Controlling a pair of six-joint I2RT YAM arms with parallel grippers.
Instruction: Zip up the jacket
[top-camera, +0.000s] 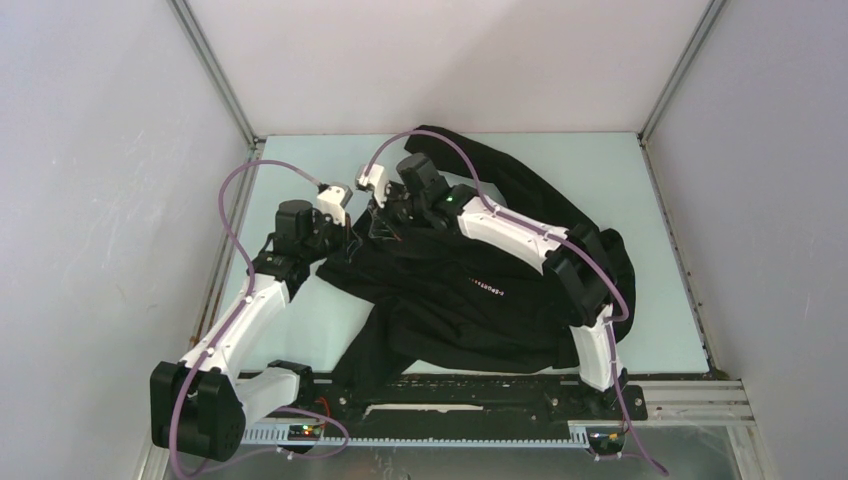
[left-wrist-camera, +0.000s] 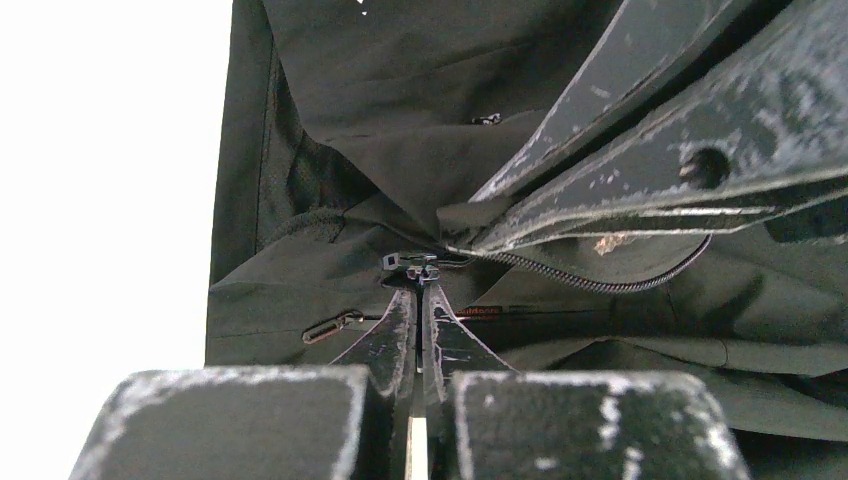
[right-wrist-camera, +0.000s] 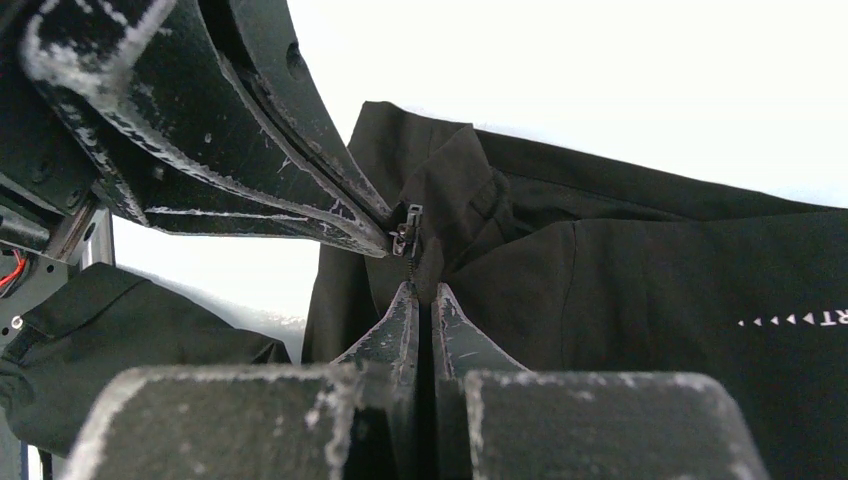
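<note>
Black jacket (top-camera: 470, 290), where does it lie? (Student)
Crumpled on the pale table (top-camera: 660, 290), lettering (right-wrist-camera: 800, 320) facing up. (Tutor)
And the left gripper (left-wrist-camera: 420, 290)? (Student)
Clamped on the zipper slider (left-wrist-camera: 412, 265). (Tutor)
The right gripper (right-wrist-camera: 420, 292)? (Student)
Closed as well, pinching jacket cloth just beside that slider. (Tutor)

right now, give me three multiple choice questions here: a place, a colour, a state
1. Where do the left gripper and right gripper meet? A at the zip slider B at a sleeve cuff C on bare table
2. The jacket is: A red B black C white
3. The grippers are: A both open B both shut C one open
Key: 1 A, both wrist views show them at the slider; 2 B, its fabric is black; 3 B, jaws pressed together in each wrist view.
</note>
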